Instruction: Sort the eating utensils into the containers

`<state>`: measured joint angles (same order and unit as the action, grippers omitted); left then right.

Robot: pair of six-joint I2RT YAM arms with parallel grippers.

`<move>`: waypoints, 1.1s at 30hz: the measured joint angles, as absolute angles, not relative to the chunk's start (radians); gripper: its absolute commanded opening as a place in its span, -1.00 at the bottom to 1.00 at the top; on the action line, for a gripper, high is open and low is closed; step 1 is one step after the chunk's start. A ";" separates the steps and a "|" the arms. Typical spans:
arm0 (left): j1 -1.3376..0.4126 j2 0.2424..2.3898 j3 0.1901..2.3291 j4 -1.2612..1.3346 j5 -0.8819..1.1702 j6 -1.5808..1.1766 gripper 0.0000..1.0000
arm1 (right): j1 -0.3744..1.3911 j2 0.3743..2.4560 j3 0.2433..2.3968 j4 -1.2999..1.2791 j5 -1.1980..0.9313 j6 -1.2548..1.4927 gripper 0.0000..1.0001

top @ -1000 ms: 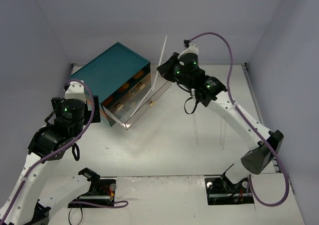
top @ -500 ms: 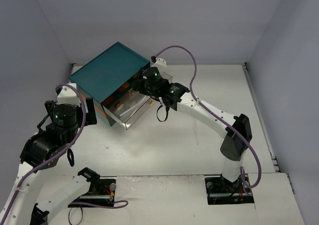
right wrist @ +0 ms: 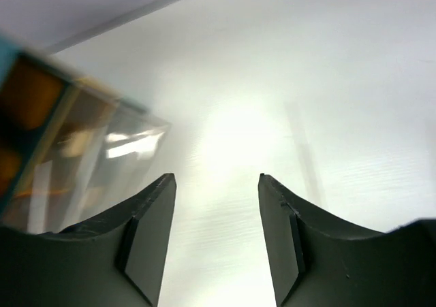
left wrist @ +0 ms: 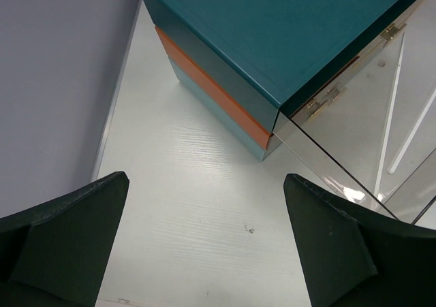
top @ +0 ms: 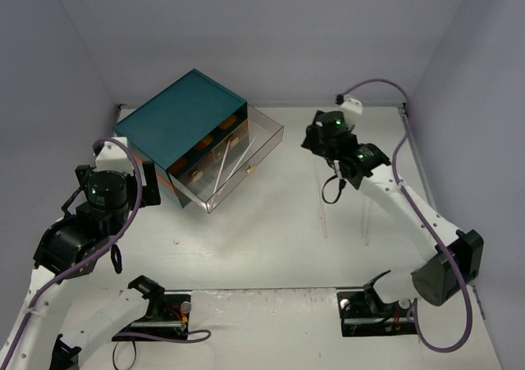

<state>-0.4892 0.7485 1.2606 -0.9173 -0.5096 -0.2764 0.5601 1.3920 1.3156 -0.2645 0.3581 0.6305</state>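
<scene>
The teal chest [top: 180, 122] stands at the back left with one clear drawer [top: 256, 140] pulled out, gold knob [top: 248, 171] on its front. Two clear utensils [top: 221, 166] lie slanted inside it; they also show in the left wrist view [left wrist: 390, 126]. Two more clear utensils lie on the table, one [top: 322, 210] left of the other [top: 367, 216]. My right gripper [top: 318, 138] is open and empty, above the table right of the drawer [right wrist: 116, 143]. My left gripper [top: 141, 181] is open and empty, beside the chest's left front corner [left wrist: 272, 133].
Walls close the table at the back and both sides. The arm bases [top: 160, 312] sit at the near edge. The chest's side shows an orange band [left wrist: 211, 89] in the left wrist view.
My right gripper carried a clear utensil over the open drawer, let it go there, and has swung back to the right, empty. The left arm shifted slightly, then stayed.
</scene>
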 measured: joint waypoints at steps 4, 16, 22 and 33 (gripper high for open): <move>-0.489 0.755 1.261 -0.917 -0.496 -0.277 0.95 | 0.347 1.311 1.132 -0.307 0.320 0.585 0.00; -0.489 0.762 1.261 -0.917 -0.467 -0.277 0.95 | 0.029 1.426 0.874 -0.354 0.161 0.520 -0.05; -0.489 0.748 1.261 -0.917 -0.466 -0.277 0.95 | 0.007 1.491 0.850 -0.320 0.129 0.484 -0.13; -0.489 0.732 1.261 -0.918 -0.464 -0.278 0.95 | -0.024 1.577 0.817 -0.228 0.085 0.449 -0.28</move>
